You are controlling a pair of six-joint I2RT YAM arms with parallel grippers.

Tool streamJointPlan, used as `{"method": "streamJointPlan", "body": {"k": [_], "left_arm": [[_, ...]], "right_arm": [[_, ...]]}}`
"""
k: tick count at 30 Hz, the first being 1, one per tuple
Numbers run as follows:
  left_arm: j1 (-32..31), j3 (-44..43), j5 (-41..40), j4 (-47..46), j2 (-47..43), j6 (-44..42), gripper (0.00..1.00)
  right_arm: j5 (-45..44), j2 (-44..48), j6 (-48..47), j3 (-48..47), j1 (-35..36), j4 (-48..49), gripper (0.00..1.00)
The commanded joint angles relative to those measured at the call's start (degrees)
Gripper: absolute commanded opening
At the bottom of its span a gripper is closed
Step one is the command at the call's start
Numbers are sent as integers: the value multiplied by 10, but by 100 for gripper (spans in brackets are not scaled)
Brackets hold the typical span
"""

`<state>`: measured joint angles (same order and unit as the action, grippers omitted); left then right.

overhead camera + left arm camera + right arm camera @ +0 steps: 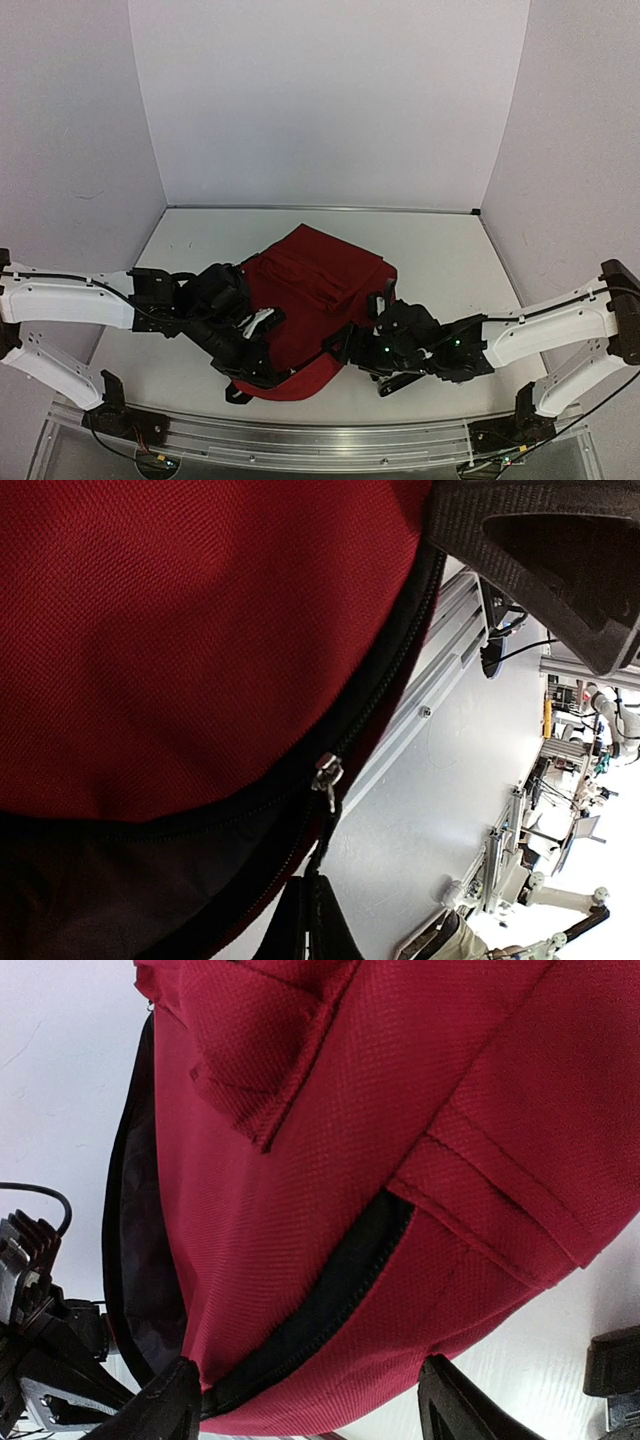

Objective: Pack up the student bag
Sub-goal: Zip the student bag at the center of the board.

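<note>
The left gripper [260,368] has its jaws together at the near left rim of the student bag [320,290]; whether it pinches fabric I cannot tell. The right gripper [310,1375] has its fingers apart around the near right edge. The zipper [330,1290] gapes open, and the inside is dark. The bag lies in the middle of the table [450,260], with white surface showing behind it and on both sides.

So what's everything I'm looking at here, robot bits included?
student bag: one, dark red with black zips, middle of the table
zip pull: one, silver, on the bag's zip
table: one, white, under the bag
walls: three, white, round the table
rail: one, metal, along the near edge
arms: two, white and black, either side of the bag
left tool: one, black, shut at the bag's near left edge
right tool: one, black, open at the bag's near right edge
</note>
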<state>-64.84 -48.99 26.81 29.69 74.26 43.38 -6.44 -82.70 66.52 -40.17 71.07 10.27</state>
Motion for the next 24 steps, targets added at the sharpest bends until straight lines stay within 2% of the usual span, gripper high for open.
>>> {"method": "streamJointPlan", "body": {"k": [1,7,9,14,24], "left_arm": [[-2,-4,-8,5,-26,-3,0],[-2,-8,-6,17,-24,-4,0],[-2,-11,-9,24,-24,-6,0],[-2,-24,-45,61,-30,-10,0],[3,-40,-150,140,-63,-4,0]], "right_arm": [[-10,-14,19,-27,-1,24,59],[-40,-19,47,-26,0,24,12],[-53,-17,50,-26,-1,23,2],[-86,-8,54,-21,-15,14,0],[-75,18,6,4,-88,3,0]]}}
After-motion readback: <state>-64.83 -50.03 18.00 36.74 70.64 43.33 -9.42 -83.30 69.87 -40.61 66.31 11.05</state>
